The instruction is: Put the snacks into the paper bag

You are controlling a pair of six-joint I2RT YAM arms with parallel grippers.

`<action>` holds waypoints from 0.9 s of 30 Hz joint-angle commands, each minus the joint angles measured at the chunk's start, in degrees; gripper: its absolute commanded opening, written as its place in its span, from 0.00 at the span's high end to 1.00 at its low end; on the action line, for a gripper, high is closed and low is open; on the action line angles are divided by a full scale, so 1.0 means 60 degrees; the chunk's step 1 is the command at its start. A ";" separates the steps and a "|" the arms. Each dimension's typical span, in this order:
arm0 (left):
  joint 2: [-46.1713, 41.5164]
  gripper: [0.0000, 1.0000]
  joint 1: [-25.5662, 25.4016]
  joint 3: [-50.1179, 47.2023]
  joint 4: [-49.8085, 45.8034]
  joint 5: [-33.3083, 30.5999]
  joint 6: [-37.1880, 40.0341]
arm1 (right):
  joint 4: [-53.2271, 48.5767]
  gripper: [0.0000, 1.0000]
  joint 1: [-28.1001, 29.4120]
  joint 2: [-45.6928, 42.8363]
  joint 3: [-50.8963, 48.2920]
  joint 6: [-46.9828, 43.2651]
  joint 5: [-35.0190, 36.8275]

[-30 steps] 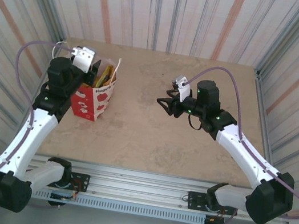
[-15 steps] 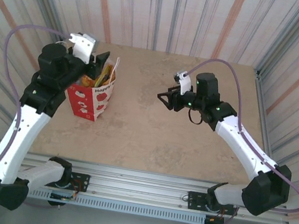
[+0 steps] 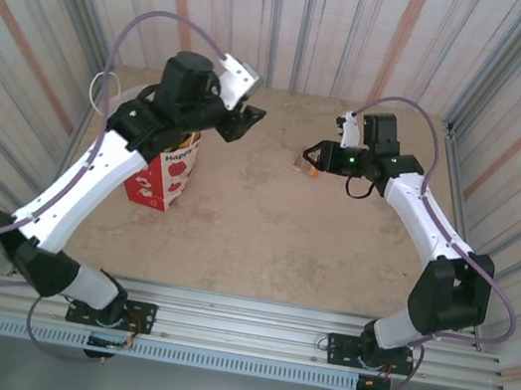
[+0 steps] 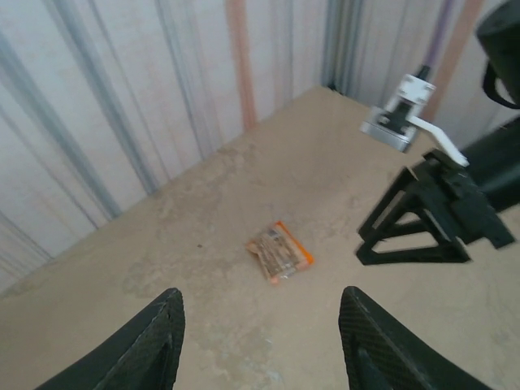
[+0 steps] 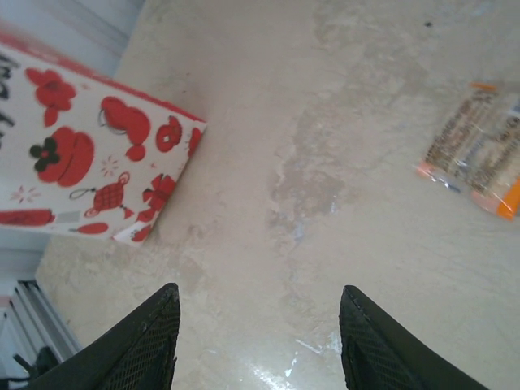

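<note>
One orange snack packet (image 4: 279,252) lies flat on the table, seen too in the top view (image 3: 299,166) and at the right edge of the right wrist view (image 5: 479,154). The paper bag (image 3: 167,175), white with red prints, stands at the left, its mouth hidden under my left arm. Its printed side faces the right wrist camera (image 5: 89,166). My left gripper (image 3: 247,118) hovers open over the far middle of the table, short of the packet, nothing between its fingers (image 4: 146,345). My right gripper (image 3: 311,154) hangs open just beside the packet, empty, and appears in the left wrist view (image 4: 422,223).
Striped curtain walls (image 3: 301,20) close in the table on three sides. A metal rail (image 3: 249,314) with the arm bases runs along the near edge. Bare tan tabletop (image 3: 263,236) stretches between the bag and the right arm.
My left arm has lifted away from the bag and swung right toward the table's far middle. My right gripper has moved farther back, and an orange packet now shows beside it.
</note>
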 commanded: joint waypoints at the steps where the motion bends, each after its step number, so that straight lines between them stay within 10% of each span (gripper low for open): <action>1: 0.0656 0.45 -0.0391 0.1007 -0.1034 -0.0221 0.0253 | -0.0693 0.47 -0.0379 0.0460 0.0515 0.1011 -0.0032; 27: 0.5215 0.48 -0.1357 0.4432 -0.2768 -0.0563 -0.0871 | -0.1168 0.56 -0.1909 0.5976 0.3960 0.1450 -0.1082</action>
